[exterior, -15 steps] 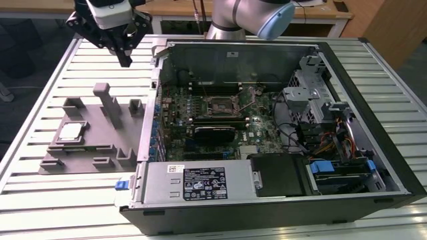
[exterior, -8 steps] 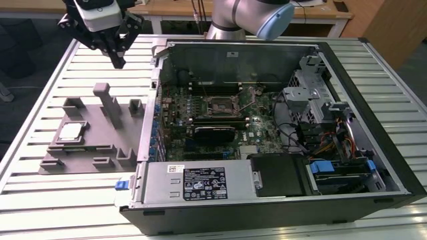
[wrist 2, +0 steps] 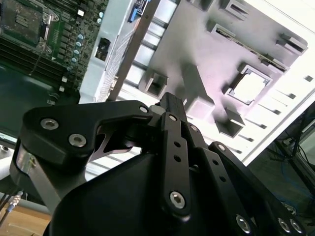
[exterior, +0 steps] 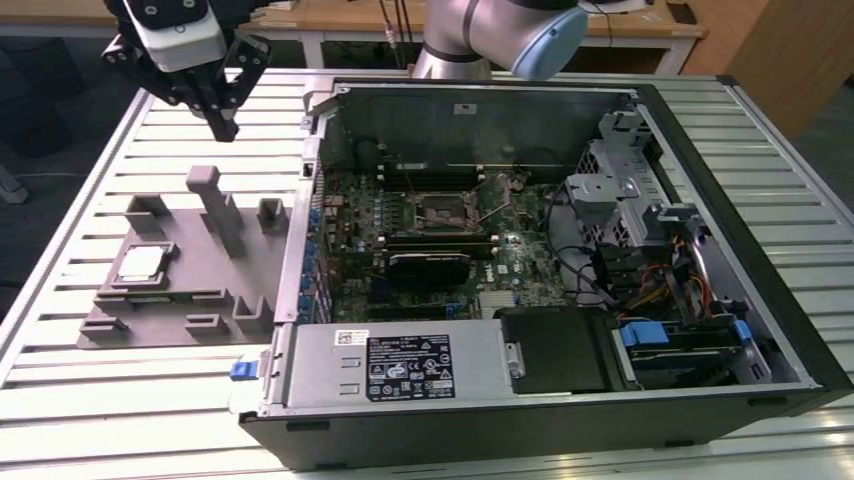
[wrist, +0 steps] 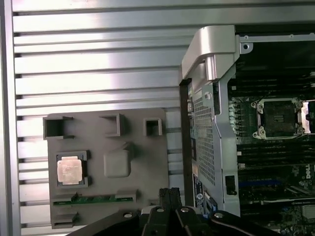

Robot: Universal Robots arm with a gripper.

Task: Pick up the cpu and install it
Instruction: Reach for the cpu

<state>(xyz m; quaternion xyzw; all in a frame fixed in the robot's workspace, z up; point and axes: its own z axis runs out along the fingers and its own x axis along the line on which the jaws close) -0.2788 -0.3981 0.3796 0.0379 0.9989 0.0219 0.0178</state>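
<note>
Over the grey tray [exterior: 187,285], gripper [exterior: 223,127] closed and empty

Above the tray's edge, the gripper hangs with its fingers pressed together, gripping nothing. The cpu [exterior: 140,265] lies flat in a square recess of that tray, toward the exterior view's left. It is well apart from the open computer case [exterior: 534,430] and its motherboard socket [exterior: 445,210].

Only legible txt: "DELL" inside the computer case. Exterior view, lower centre: black label [exterior: 408,368] w/ white print + symbols on silver PSU box [exterior: 310,375], too small to read. Small white sticker [exterior: 350,337] just upper left of it, unreadable. Second wrist view: blue-white sticker [wrist 2: 140,6] near motherboard [wrist 2: 64,34], print blurred.
</note>
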